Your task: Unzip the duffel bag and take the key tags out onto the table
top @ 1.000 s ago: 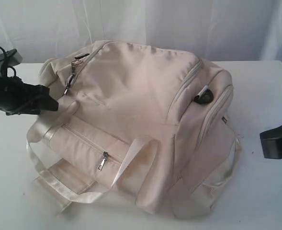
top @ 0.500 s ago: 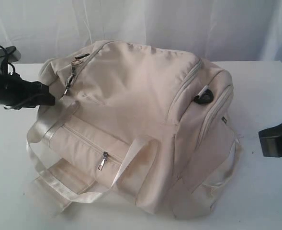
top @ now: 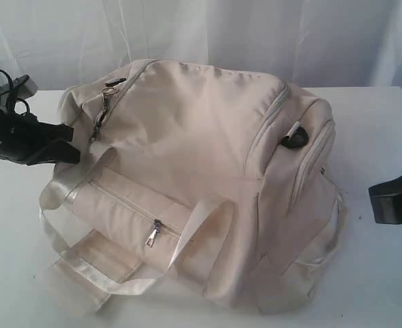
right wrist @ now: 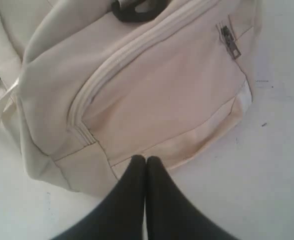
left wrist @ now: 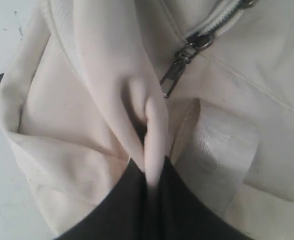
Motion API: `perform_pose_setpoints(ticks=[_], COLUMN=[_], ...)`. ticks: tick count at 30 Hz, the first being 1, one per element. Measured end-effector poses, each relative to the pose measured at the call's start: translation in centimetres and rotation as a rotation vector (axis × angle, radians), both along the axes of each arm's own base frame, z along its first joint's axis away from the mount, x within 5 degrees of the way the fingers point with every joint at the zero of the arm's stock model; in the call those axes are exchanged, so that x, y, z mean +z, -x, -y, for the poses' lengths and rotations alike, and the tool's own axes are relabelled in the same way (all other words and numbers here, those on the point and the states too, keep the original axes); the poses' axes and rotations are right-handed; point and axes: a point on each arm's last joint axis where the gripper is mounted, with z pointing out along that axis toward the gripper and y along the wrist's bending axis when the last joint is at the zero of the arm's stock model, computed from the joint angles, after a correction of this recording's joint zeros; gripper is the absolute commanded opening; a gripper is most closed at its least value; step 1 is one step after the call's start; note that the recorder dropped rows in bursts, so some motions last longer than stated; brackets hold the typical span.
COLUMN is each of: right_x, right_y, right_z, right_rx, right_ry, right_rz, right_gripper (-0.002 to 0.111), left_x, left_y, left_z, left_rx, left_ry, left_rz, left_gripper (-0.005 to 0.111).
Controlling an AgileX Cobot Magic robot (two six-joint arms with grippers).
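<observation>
The cream duffel bag [top: 194, 157] lies zipped shut on the white table [top: 371, 273]. My left gripper [top: 69, 147] is at the bag's left end. In the left wrist view it [left wrist: 154, 172] is shut on a pinched fold of the bag's fabric [left wrist: 154, 125], just below the main zip's silver pull [left wrist: 179, 70]. That pull [top: 104, 102] hangs at the bag's upper left. My right gripper [right wrist: 146, 160] is shut and empty, its tips well above the table, to the right of the bag. The key tags are hidden.
A front pocket with its own zip pull [top: 153, 232] faces the near side. Pale webbing straps [top: 84, 270] trail onto the table at the front left. A black ring [top: 293, 140] sits on the bag's right end. White curtain hangs behind the table.
My left gripper was open beside the bag's left end and has now shut on a fold of its fabric. The bag has shifted slightly. The right arm has not moved.
</observation>
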Motion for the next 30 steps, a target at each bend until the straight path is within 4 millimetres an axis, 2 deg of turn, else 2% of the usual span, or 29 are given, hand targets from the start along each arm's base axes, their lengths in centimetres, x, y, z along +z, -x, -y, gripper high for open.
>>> perform_pose_setpoints(ticks=[6, 17, 23, 26, 30], right_x=[-0.1, 0.0, 0.4, 1.3, 2.1], right_y=[0.1, 0.1, 0.2, 0.2, 0.2], right_z=[0.0, -0.1, -0.4, -0.7, -0.8], right_rx=[0.004, 0.004, 0.015, 0.035, 0.045], right_ry=[0.002, -0.010, -0.059, -0.082, -0.096], right_rz=[-0.009, -0.014, -0.028, -0.009, 0.006], right_gripper=[0.000, 0.000, 0.000, 0.000, 0.000], left_x=[2.4, 3.4, 3.1, 3.0, 2.8], left_y=[2.8, 9.9, 10.9, 11.0, 11.1], left_z=[-0.1, -0.5, -0.6, -0.6, -0.6], left_rx=[-0.093, -0.119, -0.126, -0.119, -0.115], left_ry=[-0.065, -0.123, -0.134, -0.133, -0.132], left_rz=[-0.100, -0.235, -0.255, -0.253, -0.255], left_gripper=[0.000, 0.000, 0.001, 0.011, 0.035])
